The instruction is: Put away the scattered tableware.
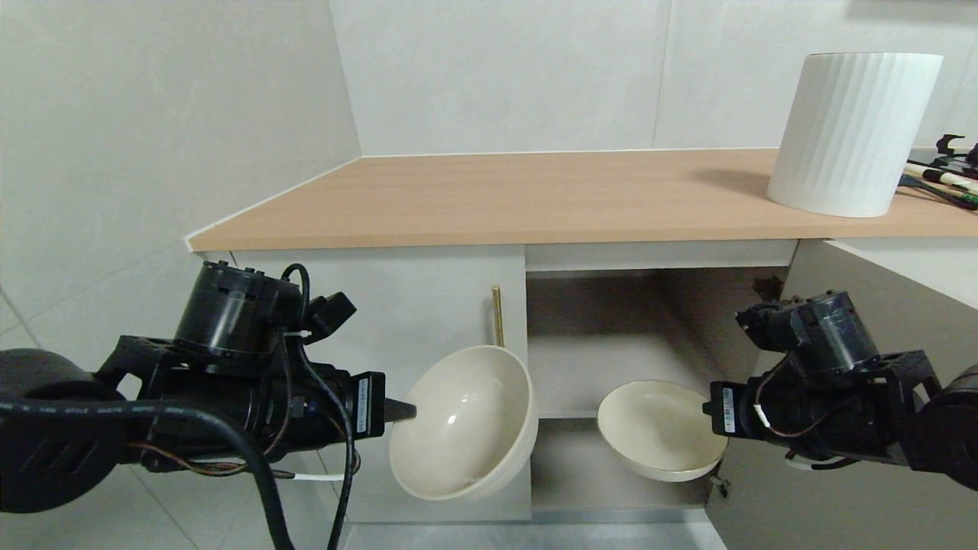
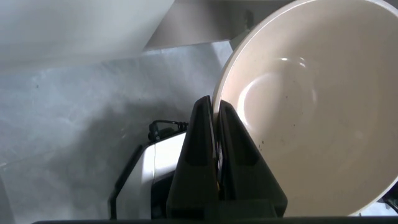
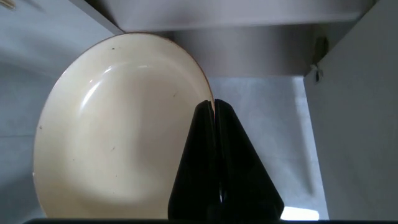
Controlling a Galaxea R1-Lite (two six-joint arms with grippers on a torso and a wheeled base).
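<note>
Left tool (image 1: pixel 405 411) is clamping the rim of the deep cream bowl (image 1: pixel 466 428), jaws narrow, one finger on each side of the wall. This one is hanging in the air, tipped on its side, in front of the closed cabinet door (image 1: pixel 428 305), just beside the brass handle (image 1: pixel 497 315). Right tool (image 3: pixel 214 109) is pinching the rim of the shallow cream bowl (image 1: pixel 657 428), jaws narrow too. That one is sitting tilted at the mouth of the open cabinet compartment (image 1: pixel 596 344) under the desk (image 1: pixel 535 191); can't tell if it's touching the shelf. White ribbed container (image 1: pixel 852 134) is standing on the desk at the right, utensils (image 1: pixel 943 179) lying just beside it.
</note>
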